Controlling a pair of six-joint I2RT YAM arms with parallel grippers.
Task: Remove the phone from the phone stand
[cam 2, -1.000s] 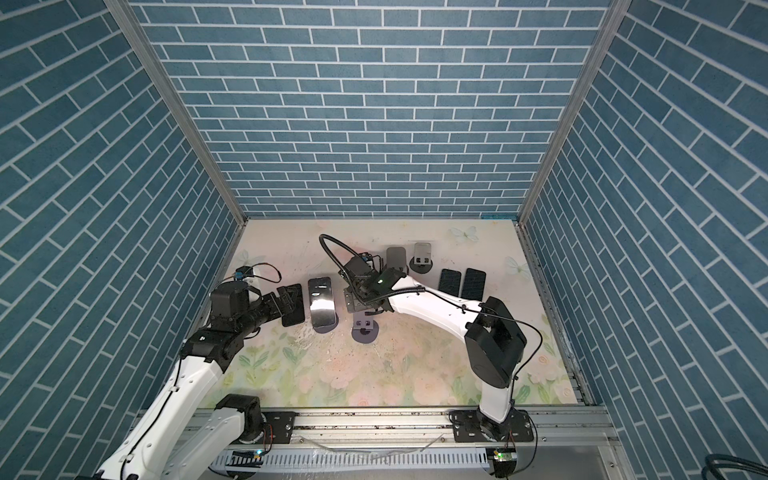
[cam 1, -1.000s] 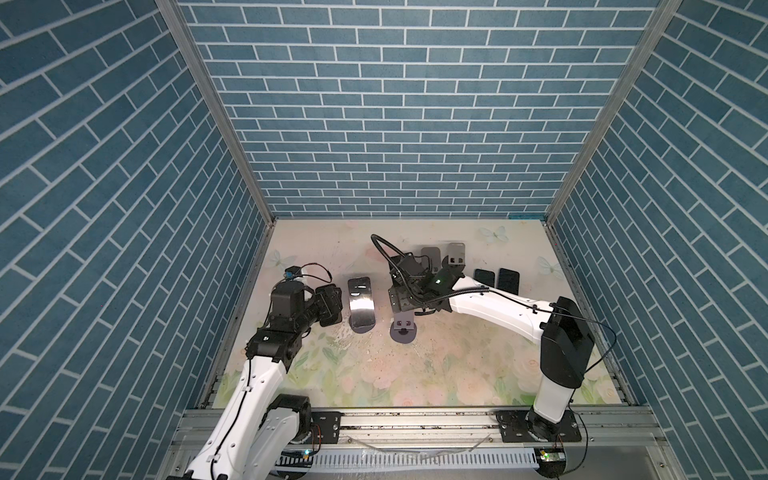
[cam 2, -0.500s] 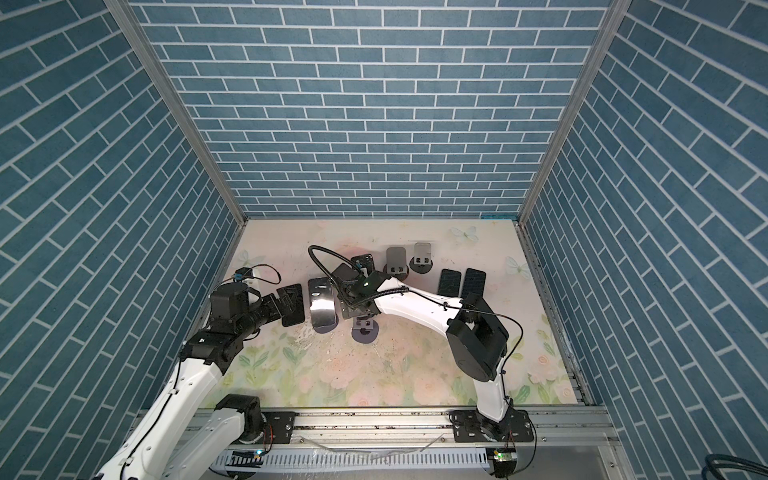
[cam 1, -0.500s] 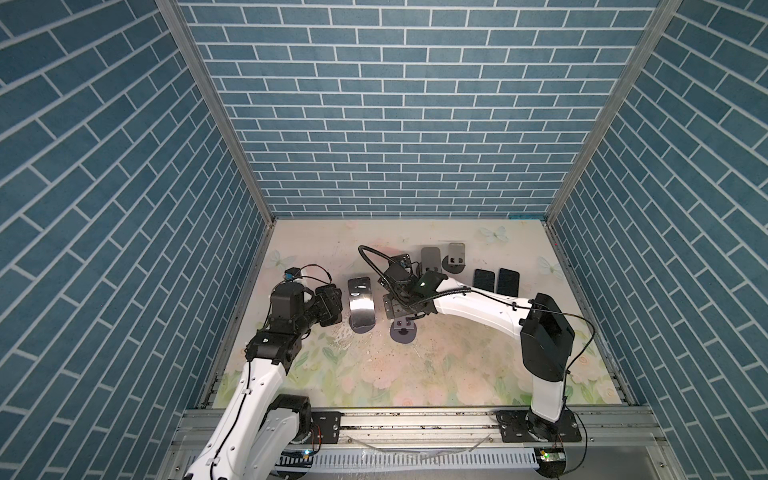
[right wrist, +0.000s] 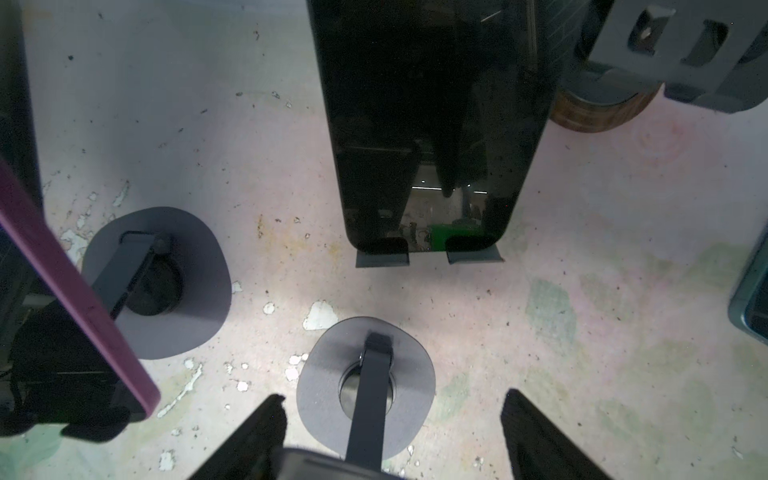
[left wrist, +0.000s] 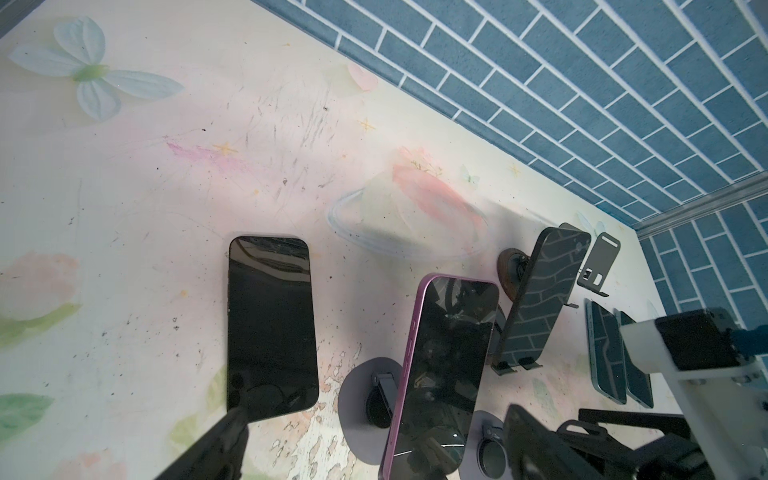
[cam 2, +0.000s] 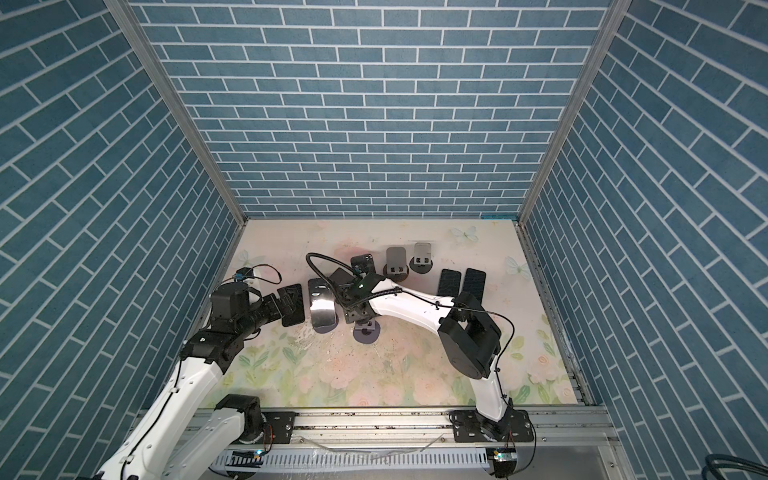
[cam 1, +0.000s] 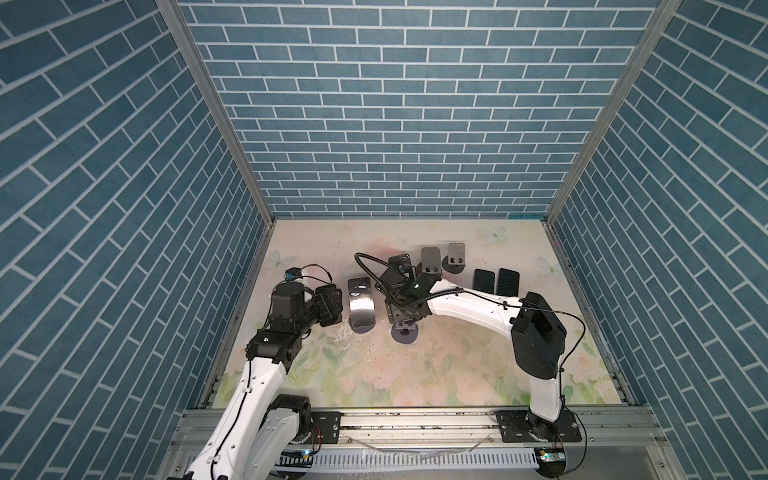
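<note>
While purple phone [left wrist: 444,365] leans tilted on its phone stand [right wrist: 195,291], not yet lifted off, we note right gripper [right wrist: 395,395] just beside it, fingers [right wrist: 536,440] apart astride neighbouring stand [right wrist: 316,399]; left gripper [cam 1: 331,305] opposite side, released, over flat black phone [left wrist: 270,324].

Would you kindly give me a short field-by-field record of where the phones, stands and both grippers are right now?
left gripper: jaws open, well above the black phone, which lies flat
right gripper: jaws apart astride the grey stand
purple phone: propped on a stand
dark phone: propped on a stand
flat phones: two, side by side on the table
empty stands: two at the back
</note>
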